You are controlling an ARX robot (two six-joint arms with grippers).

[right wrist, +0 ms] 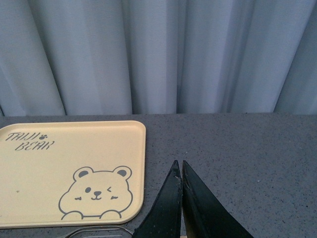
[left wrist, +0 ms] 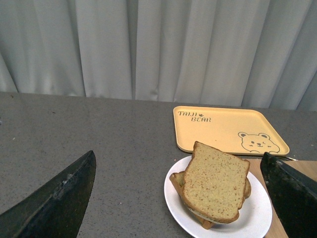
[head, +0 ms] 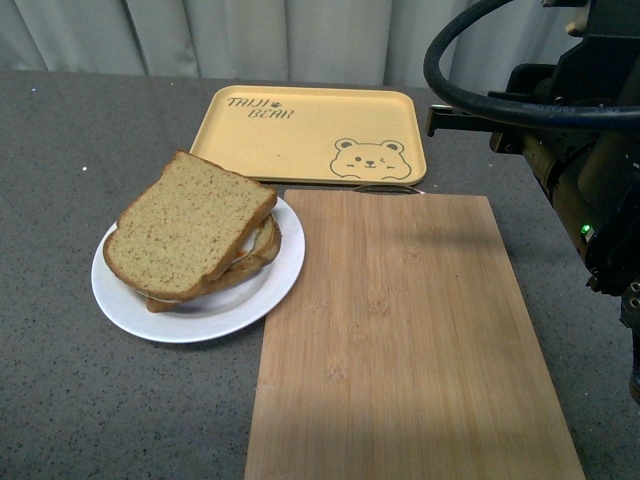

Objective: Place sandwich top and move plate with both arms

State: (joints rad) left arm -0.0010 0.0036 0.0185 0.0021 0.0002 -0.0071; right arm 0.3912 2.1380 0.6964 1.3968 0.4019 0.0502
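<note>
I see the sandwich top point(head: 190, 225) placed on the plate point(head: 200, 318) near the counter's left edge, only the plate move remaining; left gripper point(left wrist: 178, 154) gapes, right gripper point(right wrist: 179, 166) pinched empty.

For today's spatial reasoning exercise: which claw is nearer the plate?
Left, probably. The plate lies just ahead of the open left claw; the shut right claw sits beside the tray, plate unseen.

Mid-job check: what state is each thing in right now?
Tan-brown speckled bread slice: lying atop the lower bread slice.
Round white plate: loaded, not gripped.
Rectangular yellow bear tray: empty.
Bamboo cutting board: bare.
Left gripper: fingers open.
Right gripper: fingers shut, empty.
</note>
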